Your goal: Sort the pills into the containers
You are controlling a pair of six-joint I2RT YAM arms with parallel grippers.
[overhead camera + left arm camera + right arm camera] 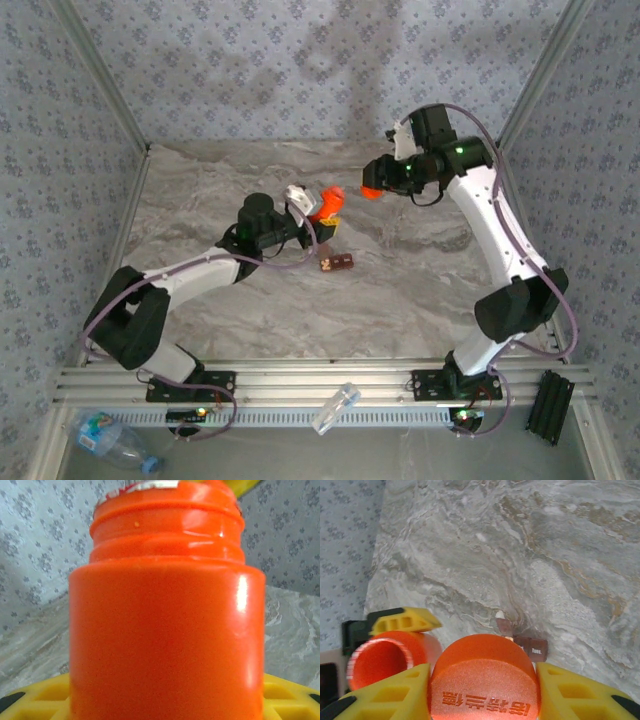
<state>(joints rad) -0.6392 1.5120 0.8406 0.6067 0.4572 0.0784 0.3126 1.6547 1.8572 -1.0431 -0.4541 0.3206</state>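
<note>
Orange plastic sits in both grips. The right gripper [485, 700] is clamped on a round orange cap [485, 665], with a yellow finger [580, 695] pressed to each side, and holds it in the air above the marble table [545, 555]. Just beside the cap, to its left in the right wrist view, the left gripper [322, 212] is closed on the orange pill bottle [165, 630], whose threaded neck is open. Seen from above, bottle and cap are near each other but not touching. Below them on the table lies a short brown strip of pill boxes [337, 263], one marked "Tues." Down by the front rail lie a water bottle [110, 438] and a small clear object [335, 408].
</note>
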